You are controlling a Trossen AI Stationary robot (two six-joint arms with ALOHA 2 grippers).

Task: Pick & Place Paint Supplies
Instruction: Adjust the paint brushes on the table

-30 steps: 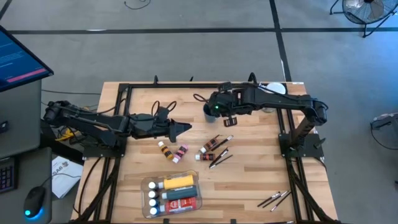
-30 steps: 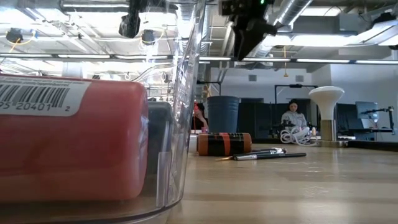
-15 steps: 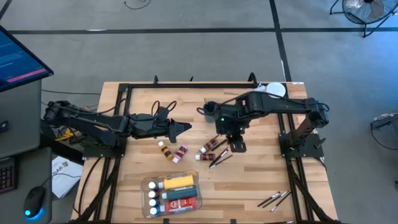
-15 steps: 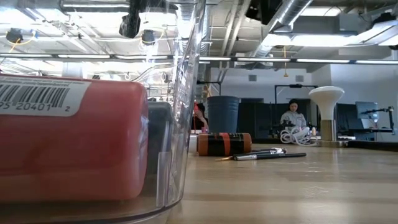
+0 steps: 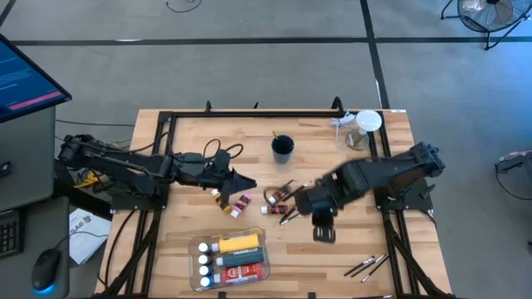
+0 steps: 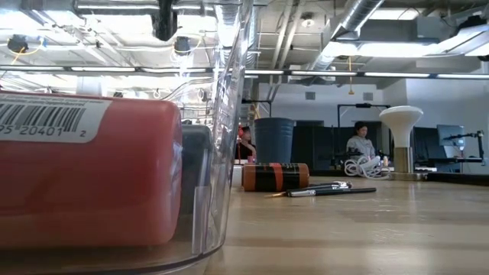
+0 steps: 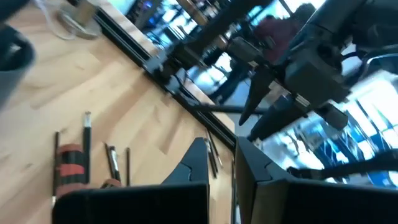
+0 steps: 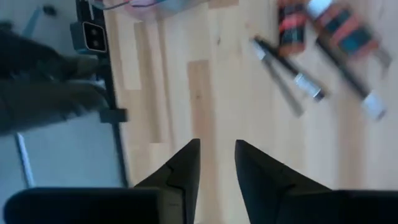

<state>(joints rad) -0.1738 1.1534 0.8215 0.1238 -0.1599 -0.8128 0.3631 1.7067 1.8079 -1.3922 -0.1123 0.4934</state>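
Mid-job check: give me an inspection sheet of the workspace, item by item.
Surface: wooden table, black frame rails along its edges.
Job's things: clear tray at the near edge holding a yellow bottle and tubes; loose tubes at mid-table; brushes near right; dark cup.
Clutter: white-lidded jar at the far right corner.
Grippers: left gripper shut, empty, beside the loose tubes; right gripper slightly open, empty, over bare wood.
Cables: black loops by the left arm.
Surroundings: person seated behind; monitor at left.
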